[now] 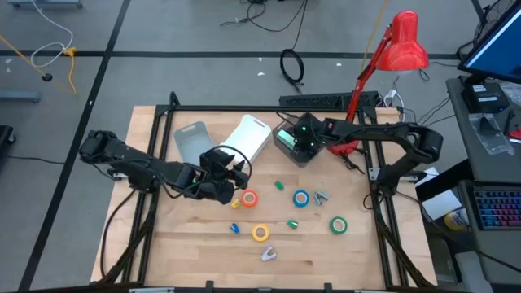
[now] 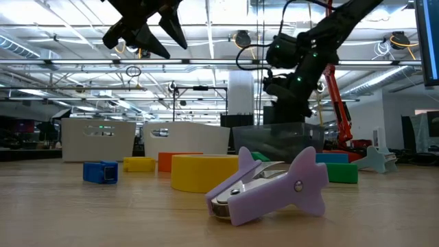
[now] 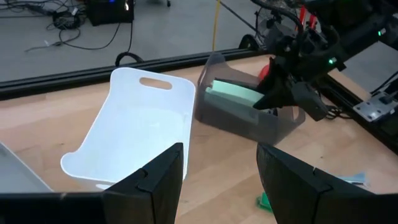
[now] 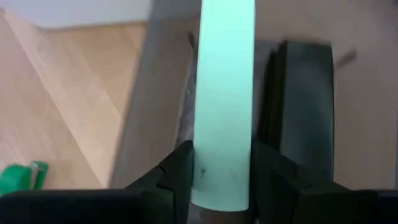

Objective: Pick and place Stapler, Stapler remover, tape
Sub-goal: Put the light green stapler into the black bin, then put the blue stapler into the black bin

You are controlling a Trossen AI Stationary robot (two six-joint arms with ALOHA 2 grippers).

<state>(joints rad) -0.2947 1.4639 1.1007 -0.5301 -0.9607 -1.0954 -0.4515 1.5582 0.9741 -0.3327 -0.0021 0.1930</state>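
Observation:
A mint-green stapler (image 4: 224, 93) sits inside a dark grey bin (image 1: 308, 156), and my right gripper (image 4: 224, 171) is shut on it there. My left gripper (image 1: 230, 188) hovers open and holding nothing above the table, just left of the orange tape roll (image 1: 249, 198); in the low view it hangs high (image 2: 152, 36). Blue tape (image 1: 301, 198), yellow tape (image 1: 260, 233) and green tape (image 1: 338, 225) lie flat on the wood. A purple staple remover (image 2: 267, 185) lies on its side near the front edge, also visible from above (image 1: 268, 255). My right gripper pinches the stapler between its two fingers (image 4: 180, 171), one on each long side, near the stapler's end (image 4: 222, 186). It comes slanting down from the table's right. The stapler lies within the bin's walls (image 3: 233, 93); whether it rests on the bin's floor cannot be told.
A white bin (image 1: 250, 135) and a pale grey bin (image 1: 191, 140) lie at the table's far middle, left of the dark bin. A second small grey remover (image 1: 321, 196), small green pieces (image 1: 278, 185) and a blue piece (image 1: 235, 228) are scattered among the tapes. A red lamp (image 1: 403, 42) stands far right.

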